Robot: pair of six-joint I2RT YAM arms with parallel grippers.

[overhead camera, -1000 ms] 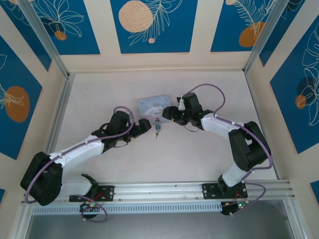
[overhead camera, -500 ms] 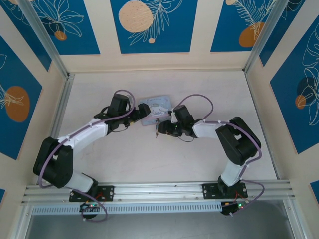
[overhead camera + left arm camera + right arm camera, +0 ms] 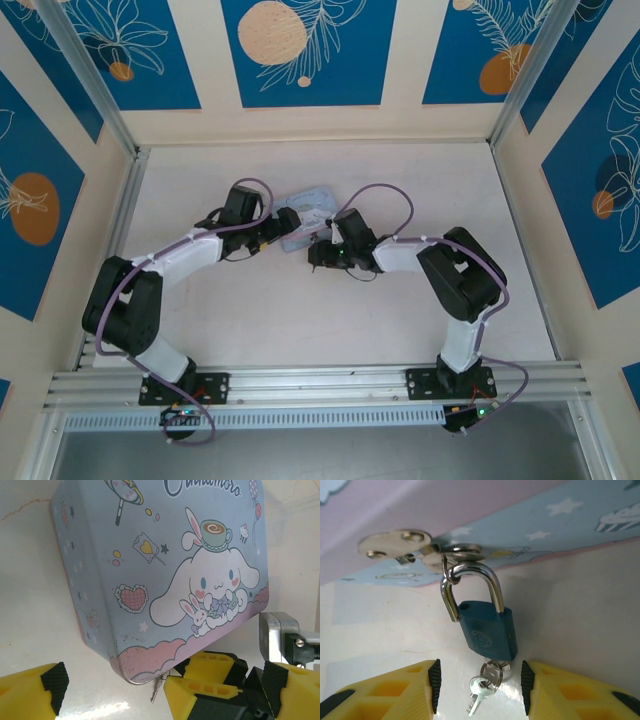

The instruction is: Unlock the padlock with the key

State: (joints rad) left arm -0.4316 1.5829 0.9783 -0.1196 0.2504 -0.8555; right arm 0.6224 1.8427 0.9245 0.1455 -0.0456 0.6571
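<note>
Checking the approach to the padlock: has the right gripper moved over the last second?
Yes. The right gripper has moved left and nearer the front rail, from beside the tin to its near edge.

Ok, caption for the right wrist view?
Blue padlock hooked on tin latch, key beneath, framed by the open right claw.

LIGHT: we find bright, even, diffuse light from above | SHADOWS: faint and soft-edged under the arms (image 3: 185, 250) | GLARE: we note sheen on the table (image 3: 112, 711) and on the padlock (image 3: 487, 632) shackle | FOCUS: padlock sharp; close yellow fingers (image 3: 385, 695) soft
</note>
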